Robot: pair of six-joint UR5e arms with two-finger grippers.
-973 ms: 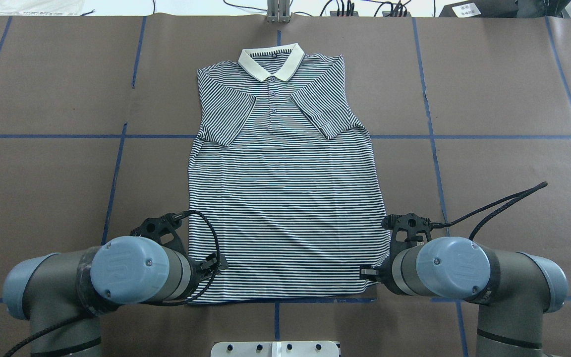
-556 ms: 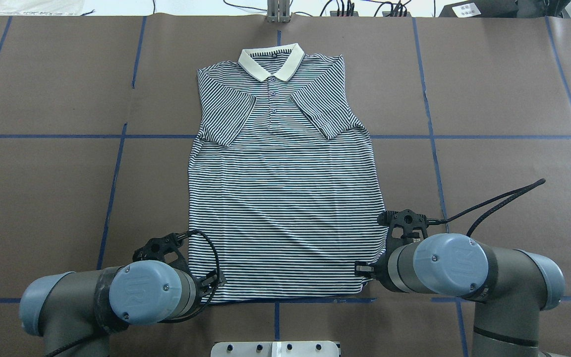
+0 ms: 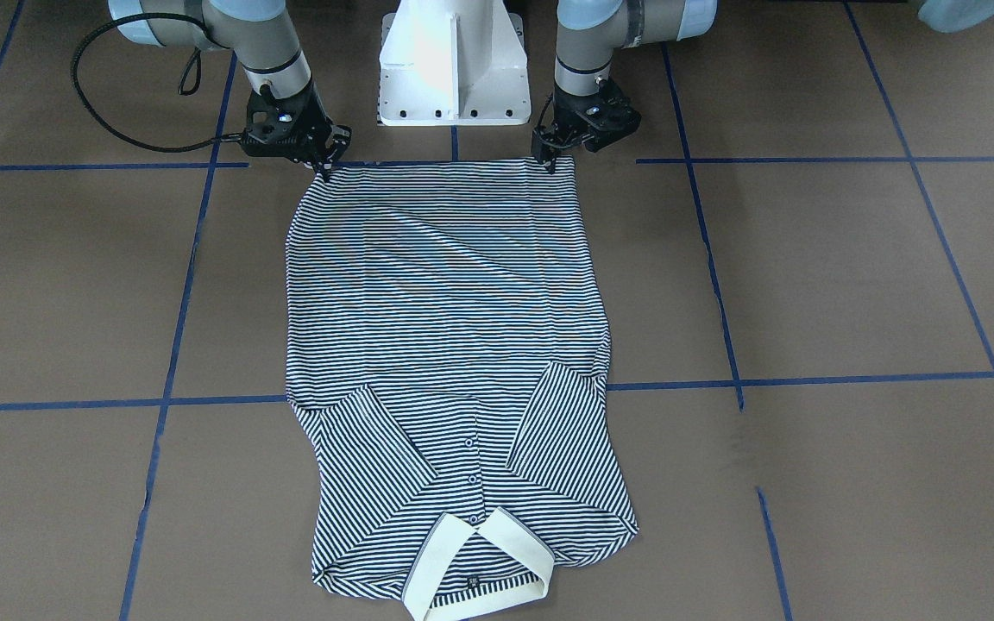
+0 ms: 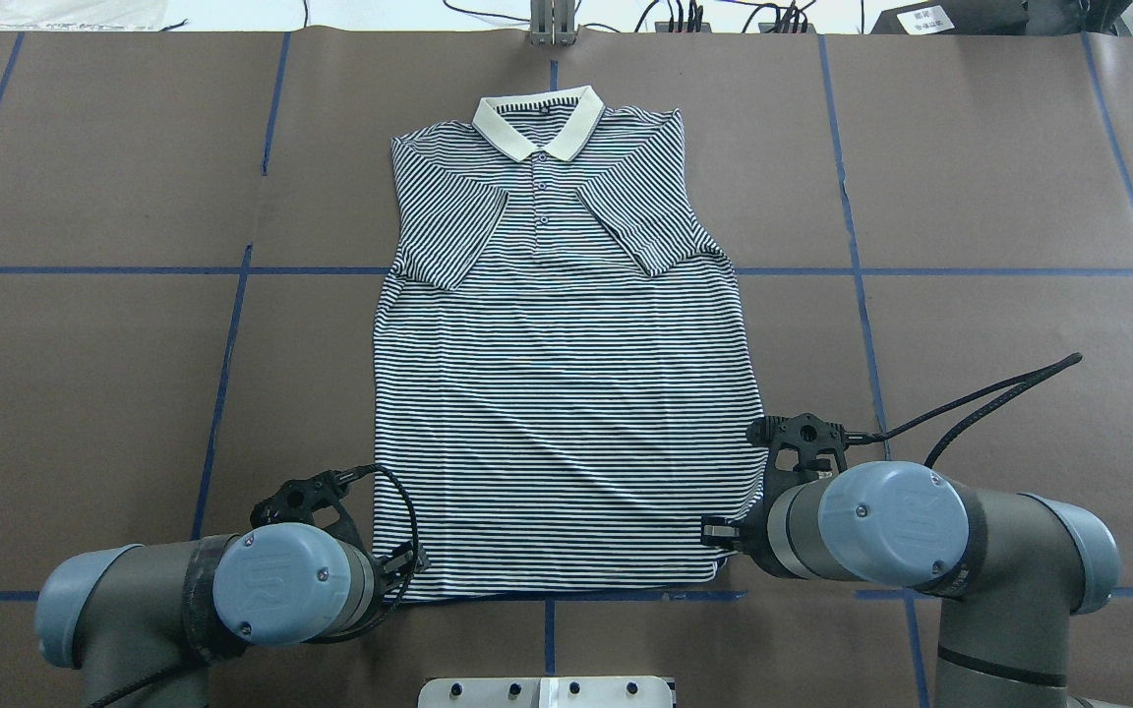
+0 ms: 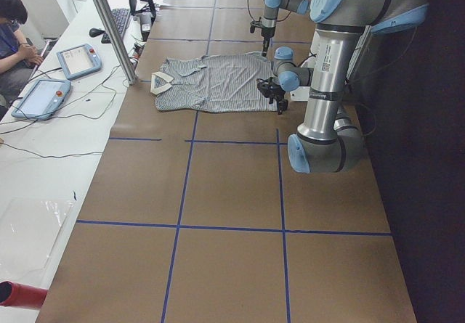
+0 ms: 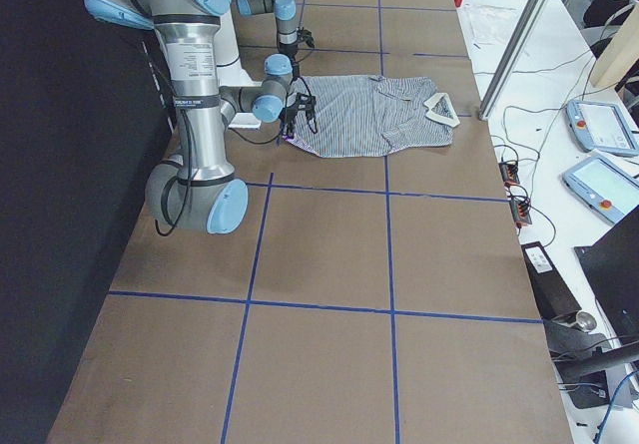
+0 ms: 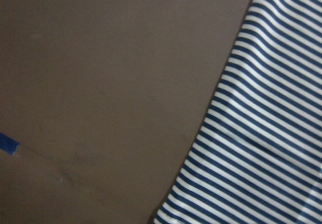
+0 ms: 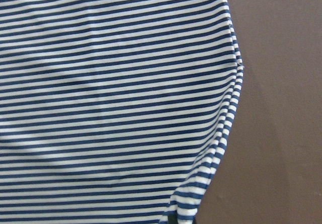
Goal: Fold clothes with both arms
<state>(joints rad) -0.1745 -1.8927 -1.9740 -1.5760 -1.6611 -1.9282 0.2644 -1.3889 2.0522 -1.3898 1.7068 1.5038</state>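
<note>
Left end effector (image 3: 550, 160) edged outward — now at the shirt (image 4: 566, 393) hem's corner.

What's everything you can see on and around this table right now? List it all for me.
polo shirt: one, navy-and-white stripes with a cream collar, flat mid-table, sleeves folded inward, collar away from the robot.
table: one, brown cover, under everything.
tape lines: several, blue, a grid across the cover.
pedestal: one, white, at the robot's table edge.
post: one, silvery, by the collar end.
tablets: two, blue-grey, on the white bench.
person: one, at the bench, partly in view.
arms: two, grey with light-blue caps; left arm, right arm.
grippers: two, black; left gripper and right gripper at the hem corners, open or shut unclear.
</note>
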